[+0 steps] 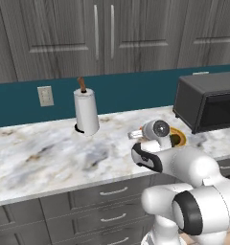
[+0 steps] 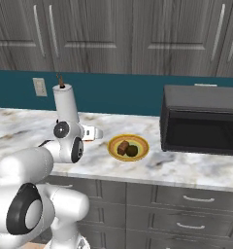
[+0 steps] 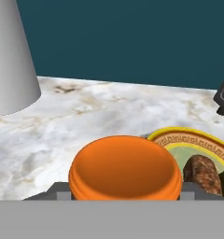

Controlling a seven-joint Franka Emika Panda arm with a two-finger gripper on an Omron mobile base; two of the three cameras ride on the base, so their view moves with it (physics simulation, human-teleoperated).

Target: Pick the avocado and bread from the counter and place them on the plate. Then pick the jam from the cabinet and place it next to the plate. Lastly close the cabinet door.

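Kitchen run: marble counter [image 2: 186, 168] under a teal splashback, grey wall cabinets above, all doors appearing shut from here.

Item, plate [image 2: 140, 140]: yellow-rimmed, centre of the right base view, just left of the black microwave [image 2: 201, 119]. Holds two dark pieces: the bread [image 3: 202, 173], brown and rough, and the avocado [image 2: 132, 150] beside it.

Item, jam [image 3: 125, 167]: orange jar, lower centre of the hand view, seen lid-on and upright. It sits between the jaws of the gripper [image 3: 125, 192], which stand partly parted around its sides; I take it as gripped, though the contact itself is hidden at the frame's bottom edge.

Item, paper towel roll [image 1: 86, 113]: upright on the counter, upper left of the hand view, well apart from the jar.

Governing relation: in the hand view the plate lies to the right of the jar, its rim just beside it. Bare marble lies below and to the left, so the set-down spot next to the plate is probably under the jar or slightly left, towards the roll.
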